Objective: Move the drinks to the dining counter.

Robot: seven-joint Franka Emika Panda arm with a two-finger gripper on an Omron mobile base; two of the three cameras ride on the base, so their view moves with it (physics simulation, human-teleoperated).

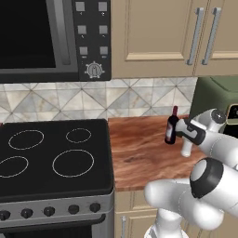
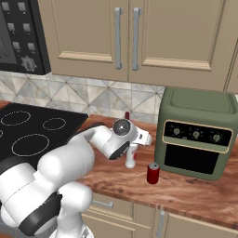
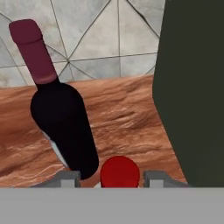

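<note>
Arm reaches forward; end effector (image 3: 111, 177) points down (fingers part-spread).

You are looking at an arm (image 2: 60, 172) built of thick, rounded, glossy white segments, each swelling like a smooth shell and joined to the next by dark, nearly black bands. Nearest the wine bottle (image 1: 171, 125), the wrist (image 1: 197, 132) carries a black collar and ends in a round grey cap with a darker ring around it. Your hand camera shows two small grey fingertips (image 3: 157, 177) with flat, squared tops.
</note>
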